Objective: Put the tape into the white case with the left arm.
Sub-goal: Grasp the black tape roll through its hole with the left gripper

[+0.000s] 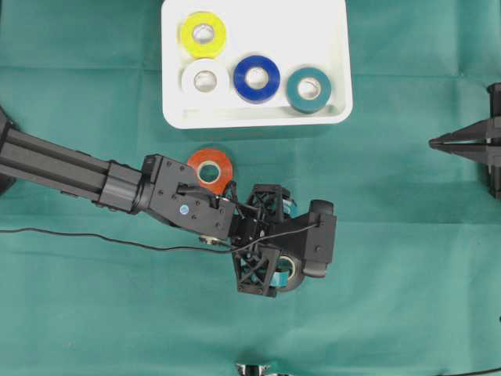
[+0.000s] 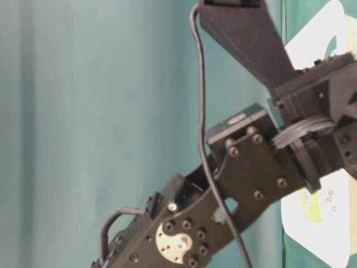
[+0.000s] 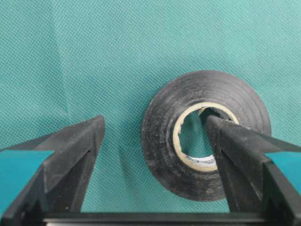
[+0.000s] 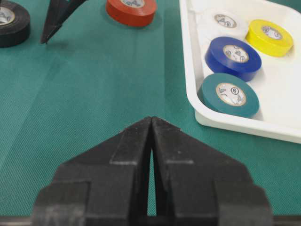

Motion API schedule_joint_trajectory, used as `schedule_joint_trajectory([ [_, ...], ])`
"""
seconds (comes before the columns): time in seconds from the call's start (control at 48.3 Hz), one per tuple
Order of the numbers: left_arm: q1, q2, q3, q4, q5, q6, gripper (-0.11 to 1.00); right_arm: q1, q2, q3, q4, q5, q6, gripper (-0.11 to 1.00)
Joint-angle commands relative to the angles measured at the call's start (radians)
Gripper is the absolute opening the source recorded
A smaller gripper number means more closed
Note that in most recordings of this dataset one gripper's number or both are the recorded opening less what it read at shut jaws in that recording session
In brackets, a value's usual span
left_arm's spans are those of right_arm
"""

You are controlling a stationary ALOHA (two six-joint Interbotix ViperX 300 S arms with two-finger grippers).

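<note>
Left tool (image 3: 153, 141) apart, 1 finger inside black tape (image 3: 207, 134), core print unreadable

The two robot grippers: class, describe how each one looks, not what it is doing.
The left gripper has two long, pointed black fingers marked with teal strips, on a black jointed arm with a lattice frame and a thin black cable. The right gripper is all black, with pointed fingers and no teal.

Matt black tape roll (image 3: 207, 136) with paper core lies on finely woven green cloth (image 3: 94, 56); the white case (image 4: 197, 108) looks smooth, glossy plastic.
</note>
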Motion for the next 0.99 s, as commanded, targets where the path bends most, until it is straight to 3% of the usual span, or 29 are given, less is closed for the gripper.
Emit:
schedule_joint_trajectory([
  [0.0, -0.003, -0.015, -0.017, -0.002, -0.002, 0.000, 0.84, -0.002, 0.015, -0.008, -0.002, -0.011, 0.002, -0.09],
  [0.228, -0.011, -0.005, -0.015, -0.002, 0.023, 0.002, 0.24, -0.002, 0.015, -0.008, -0.002, -0.011, 0.002, -0.09],
  [0.622, -0.018, -0.023, -0.015, 0.000, 0.032, 0.005, 0.24, -0.002, 0.015, -0.008, -0.002, -0.011, 0.002, -0.09],
  [0.974, -0.018, -0.153, 0.020, 0.005, 0.077, 0.014, 0.24, -0.002, 0.015, -0.008, -0.002, -0.011, 0.002, -0.09],
])
